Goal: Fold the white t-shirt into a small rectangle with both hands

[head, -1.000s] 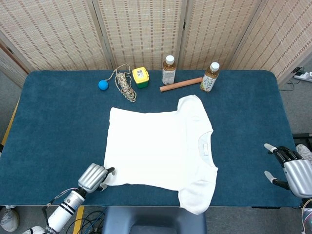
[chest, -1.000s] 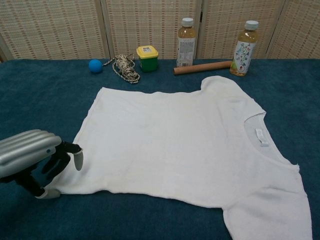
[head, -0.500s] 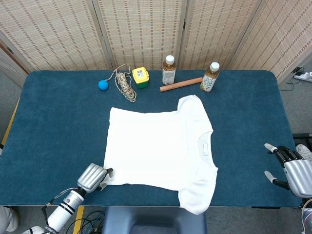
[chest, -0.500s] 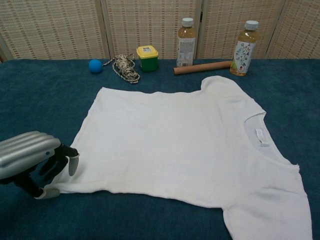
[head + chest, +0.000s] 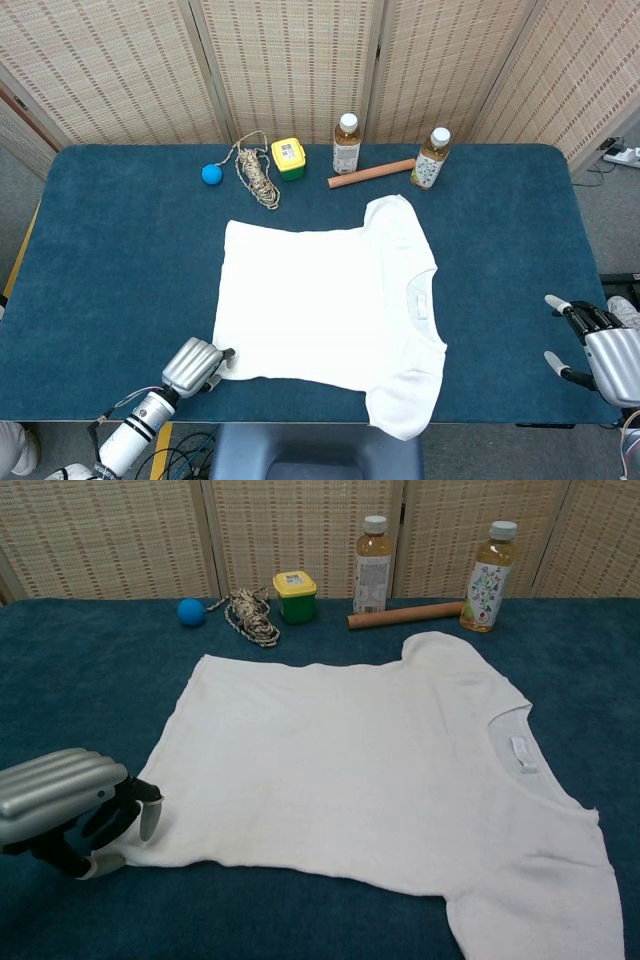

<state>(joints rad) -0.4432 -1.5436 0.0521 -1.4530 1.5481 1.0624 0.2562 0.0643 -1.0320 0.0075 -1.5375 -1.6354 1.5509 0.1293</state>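
Fingers of the left hand (image 5: 70,810) pinch the white t-shirt (image 5: 370,770) hem corner; shallow hold risks slipping. Right hand (image 5: 600,350), fingers spread, holds nothing.

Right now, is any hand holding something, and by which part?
The left hand is at the near hem corner of the white t-shirt, but its fingers have not closed on it. The right hand holds nothing.

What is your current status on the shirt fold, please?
Left hand at t-shirt hem corner, grip not closed. Right hand open, off the cloth. T-shirt flat, unfolded.
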